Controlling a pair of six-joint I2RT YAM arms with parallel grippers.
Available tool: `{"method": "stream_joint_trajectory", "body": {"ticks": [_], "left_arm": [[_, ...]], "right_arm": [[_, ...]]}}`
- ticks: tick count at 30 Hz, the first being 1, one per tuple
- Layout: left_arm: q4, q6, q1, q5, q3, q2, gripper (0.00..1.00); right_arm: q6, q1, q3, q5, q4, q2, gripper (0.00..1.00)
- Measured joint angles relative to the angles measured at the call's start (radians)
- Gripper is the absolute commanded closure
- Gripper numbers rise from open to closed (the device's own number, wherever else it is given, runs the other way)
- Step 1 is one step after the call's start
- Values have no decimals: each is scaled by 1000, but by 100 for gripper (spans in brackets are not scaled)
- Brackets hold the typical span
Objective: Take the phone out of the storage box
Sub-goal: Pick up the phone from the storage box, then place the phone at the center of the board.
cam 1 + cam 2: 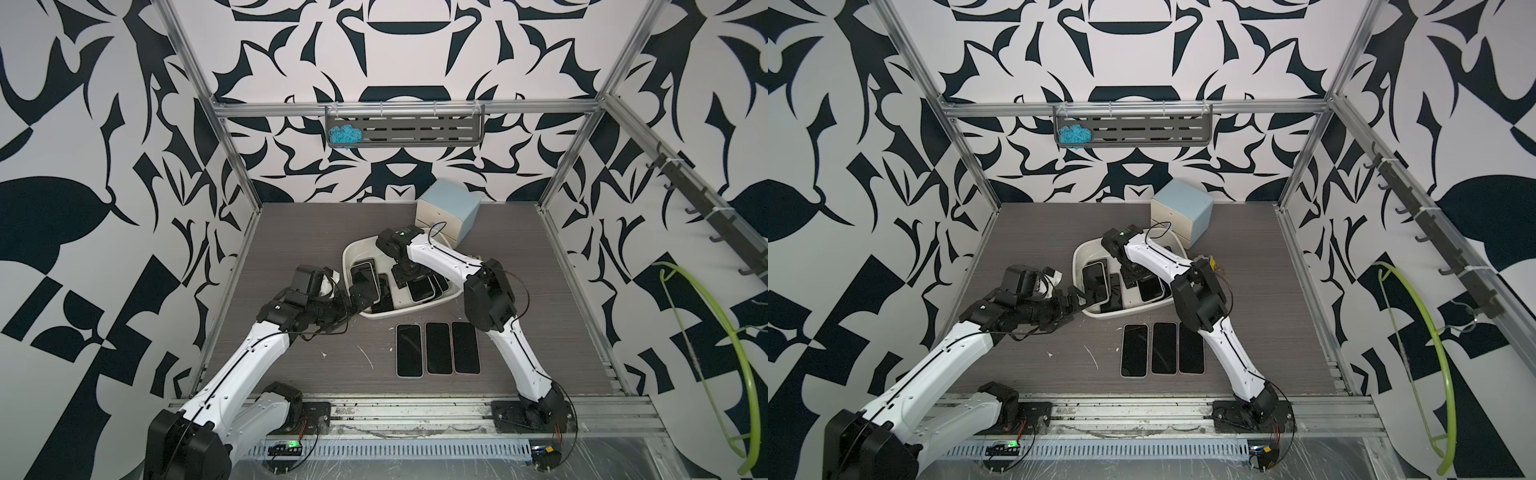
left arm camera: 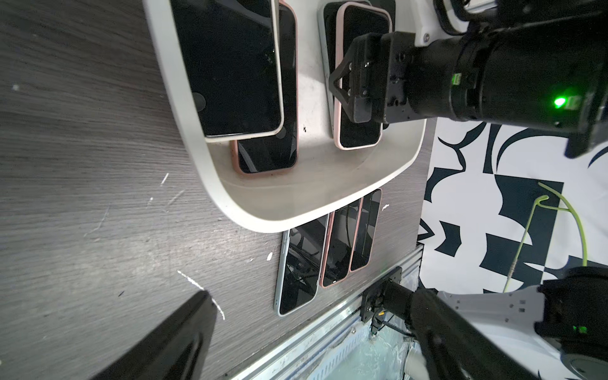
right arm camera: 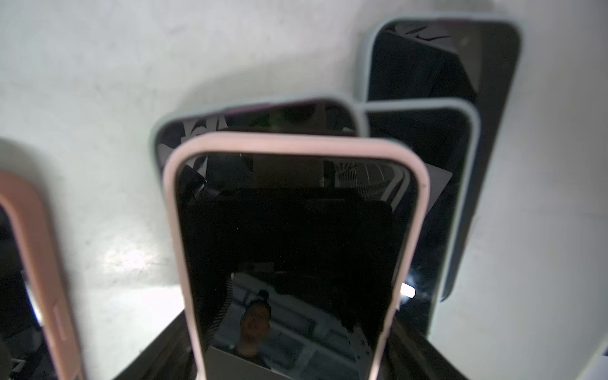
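**Phone count, box against counter; right arm at the top pink phone**

The one storage box (image 1: 405, 311) sits mid-counter (image 1: 291, 232), just in front of one small two-drawer cabinet (image 1: 451, 208).

Outside the box there are three phones. They lie flat, screens up, in one row of three (image 1: 438, 348) on the counter, near the box on the robot's side. One is pale-cased and two are pink-cased.

Inside the box I count seven phones in two piles.
- **Pile of three:** a white-cased phone (image 2: 230, 65) lies on a lower pink phone (image 2: 266, 154) and one more phone.
- **Pile of four:** the top pink phone (image 3: 289, 246) lies on three pale blue phones (image 3: 437, 158) fanned beneath it.

The right fingers (image 3: 158, 358) reach down into the box, one along each long edge of the top pink phone. I cannot tell whether they press on the case. That phone is inside the box, on its pile.

The left fingers (image 2: 177, 342) are spread wide and hold nothing. They are low at the box's left rim, and I cannot tell whether they touch it.
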Motion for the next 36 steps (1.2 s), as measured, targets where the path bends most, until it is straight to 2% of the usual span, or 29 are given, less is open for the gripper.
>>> {"method": "stream_joint_trajectory", "body": {"ticks": [11, 16, 21, 27, 32, 36], "left_arm": [[39, -26, 0, -7, -37, -48, 0], [43, -42, 0, -29, -48, -102, 0], [41, -53, 0, -60, -49, -181, 0], [35, -60, 1, -98, -48, -249, 0], [25, -60, 3, -108, -45, -246, 0], [11, -55, 4, -107, -34, -237, 0]], "right_arm": [[17, -65, 79, -138, 21, -125, 36], [77, -43, -21, -218, 54, -243, 36], [172, 64, -269, -282, 127, -411, 36], [323, 256, -539, -314, 220, -550, 35], [453, 414, -636, -302, 277, -570, 35], [539, 495, -660, -283, 324, -544, 34]]}}
